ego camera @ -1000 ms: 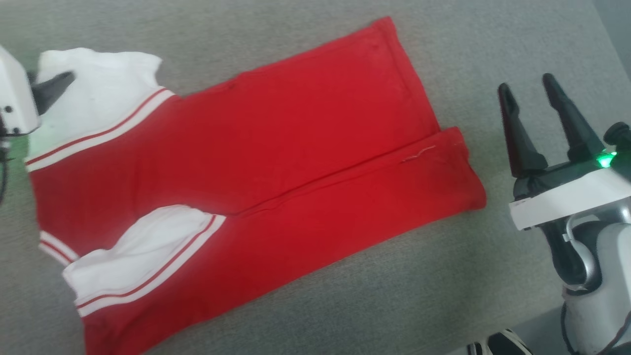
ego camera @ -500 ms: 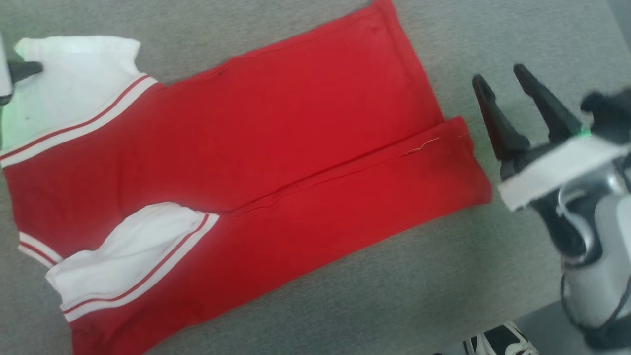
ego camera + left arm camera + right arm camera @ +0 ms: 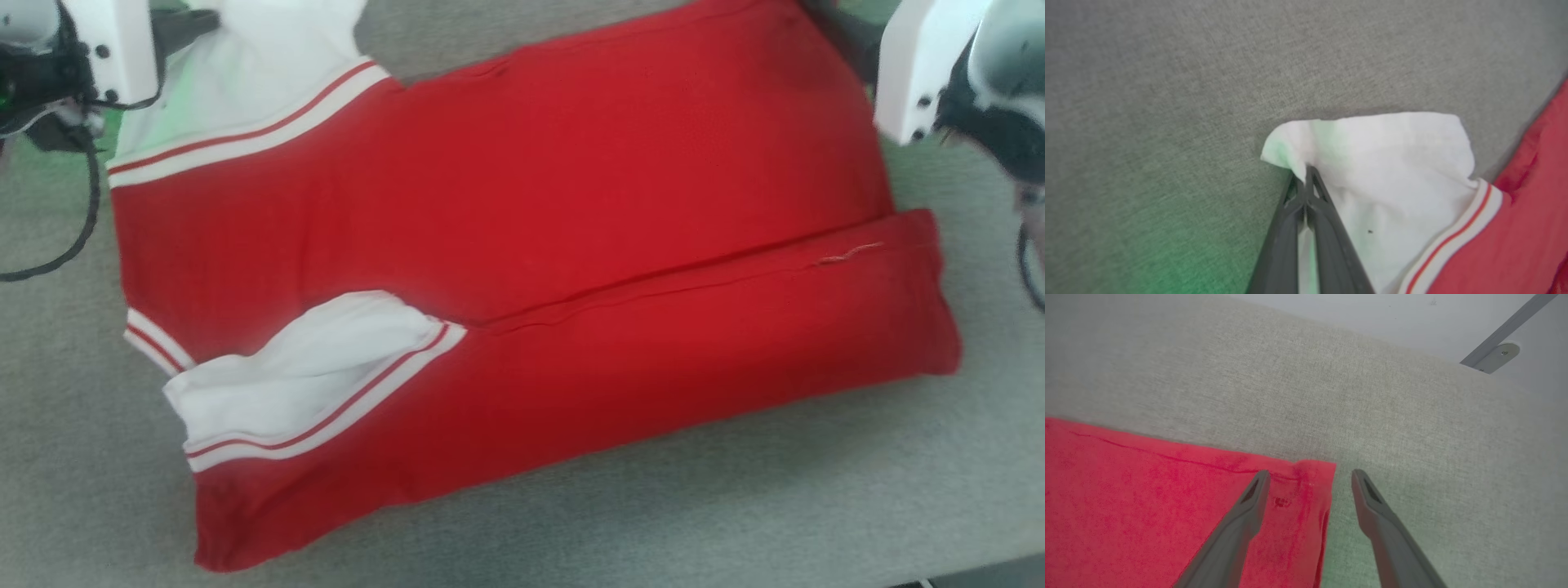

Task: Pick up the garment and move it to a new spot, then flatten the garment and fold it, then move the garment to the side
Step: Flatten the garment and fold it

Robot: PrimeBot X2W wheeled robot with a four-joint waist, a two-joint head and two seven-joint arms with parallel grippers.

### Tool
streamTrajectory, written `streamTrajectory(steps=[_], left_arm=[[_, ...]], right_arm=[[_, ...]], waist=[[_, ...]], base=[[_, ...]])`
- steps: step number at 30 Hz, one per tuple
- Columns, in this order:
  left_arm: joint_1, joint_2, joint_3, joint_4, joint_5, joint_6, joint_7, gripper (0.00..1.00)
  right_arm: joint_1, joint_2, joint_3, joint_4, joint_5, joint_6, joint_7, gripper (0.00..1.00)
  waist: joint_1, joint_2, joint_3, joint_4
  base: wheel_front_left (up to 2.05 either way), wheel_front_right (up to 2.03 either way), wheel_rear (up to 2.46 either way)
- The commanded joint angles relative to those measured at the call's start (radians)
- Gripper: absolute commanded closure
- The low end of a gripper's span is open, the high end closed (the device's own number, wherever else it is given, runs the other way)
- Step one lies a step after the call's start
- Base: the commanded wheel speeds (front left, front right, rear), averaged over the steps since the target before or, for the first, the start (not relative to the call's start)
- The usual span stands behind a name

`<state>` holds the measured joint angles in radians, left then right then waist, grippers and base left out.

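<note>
Head view: the red jersey point(image 3: 571, 204) lay spread on the grey surface point(image 3: 735, 506), its near long side already folded over toward the middle with the near white sleeve point(image 3: 302, 376) on top; the left gripper point(image 3: 189, 21) sat at the far white sleeve point(image 3: 261, 90), and the right gripper point(image 3: 845, 41) reached in over the far hem corner point(image 3: 824, 24). The whole picture had shifted since a second before, so the camera had moved; measured against the cloth, though, the right gripper had gone from standing off the hem end to that far corner.

Left wrist view: the fingers point(image 3: 1290, 228) were pressed together, pinching the sleeve's edge; a second earlier they were spread, so the sleeve end of the far side now looked secured.

Right wrist view: the fingers point(image 3: 1237, 526) stood spread astride the hem corner, one over red cloth, the other over bare surface; whether they touched it could not be told. The next fold probably waited on this second grip.
</note>
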<state>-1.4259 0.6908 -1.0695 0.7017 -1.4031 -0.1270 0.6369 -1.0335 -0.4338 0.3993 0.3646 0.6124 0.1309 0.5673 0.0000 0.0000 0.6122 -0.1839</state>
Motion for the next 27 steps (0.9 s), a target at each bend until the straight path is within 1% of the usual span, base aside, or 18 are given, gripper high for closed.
streamTrajectory(steps=[1,3,5,8,11,12,13,14,15,17,20,23,27], left_arm=[[0.036,-0.024,-0.03,-0.011,0.004,-0.005,0.01,1.0],[0.035,-0.027,-0.035,-0.026,0.0,-0.005,0.008,1.0],[0.031,-0.032,-0.043,-0.033,-0.001,-0.005,0.007,1.0],[0.029,-0.037,-0.051,-0.04,-0.004,-0.005,0.001,1.0],[0.028,-0.04,-0.061,-0.049,-0.008,-0.004,-0.004,1.0],[0.027,-0.041,-0.063,-0.051,-0.01,-0.004,-0.006,1.0],[0.027,-0.043,-0.066,-0.052,-0.011,-0.004,-0.008,1.0],[0.025,-0.044,-0.068,-0.053,-0.012,-0.004,-0.013,1.0],[0.025,-0.046,-0.068,-0.053,-0.01,-0.004,-0.023,1.0],[0.022,-0.05,-0.065,-0.052,-0.008,-0.004,-0.048,1.0],[0.015,-0.059,-0.059,-0.053,-0.002,-0.004,-0.102,1.0],[0.01,-0.062,-0.057,-0.067,0.007,-0.004,-0.165,1.0],[0.032,-0.064,-0.054,-0.104,-0.013,-0.004,-0.234,1.0]], right_arm=[[-0.026,-0.011,0.019,0.03,-0.001,0.0,0.027,0.0],[-0.065,-0.012,0.042,0.096,0.02,0.0,0.095,0.0],[-0.111,-0.023,0.067,0.129,0.018,0.0,0.149,0.0],[-0.131,-0.016,0.067,0.185,0.02,-0.001,0.191,0.0],[-0.136,-0.006,0.067,0.228,0.04,-0.001,0.258,0.0],[-0.133,-0.006,0.076,0.231,0.044,0.0,0.274,0.04],[-0.133,-0.008,0.077,0.235,0.049,0.0,0.284,0.44],[-0.132,-0.008,0.079,0.236,0.052,0.0,0.293,0.59],[-0.128,-0.008,0.081,0.233,0.059,0.0,0.296,1.0],[-0.123,-0.011,0.075,0.226,0.072,0.0,0.288,1.0],[-0.122,-0.024,0.061,0.219,0.078,-0.001,0.241,1.0],[-0.109,-0.034,0.048,0.209,0.098,-0.001,0.203,1.0],[-0.065,-0.067,0.05,0.182,0.128,-0.001,0.179,1.0]], waist=[[0.0,0.0,0.028,0.035],[0.0,0.0,0.036,0.052],[0.0,0.0,0.043,0.064],[0.0,0.0,0.049,0.073],[0.0,0.0,0.051,0.077],[0.0,0.0,0.051,0.078],[0.0,0.0,0.05,0.079],[0.0,0.0,0.049,0.08],[0.0,0.0,0.046,0.081],[0.0,0.0,0.037,0.083],[0.0,0.0,0.011,0.09],[0.0,0.0,-0.031,0.106],[0.0,0.0,-0.102,0.131]], base=[[0.0,0.0,0.0],[0.0,0.0,0.0],[0.0,0.0,0.0],[0.0,0.0,0.0],[0.0,0.0,0.0],[0.0,0.0,0.0],[0.0,0.0,0.0],[0.0,0.0,0.0],[0.0,0.0,0.0],[0.0,0.0,0.0],[0.0,0.0,0.0],[0.0,0.0,0.0],[0.0,0.0,0.0]])
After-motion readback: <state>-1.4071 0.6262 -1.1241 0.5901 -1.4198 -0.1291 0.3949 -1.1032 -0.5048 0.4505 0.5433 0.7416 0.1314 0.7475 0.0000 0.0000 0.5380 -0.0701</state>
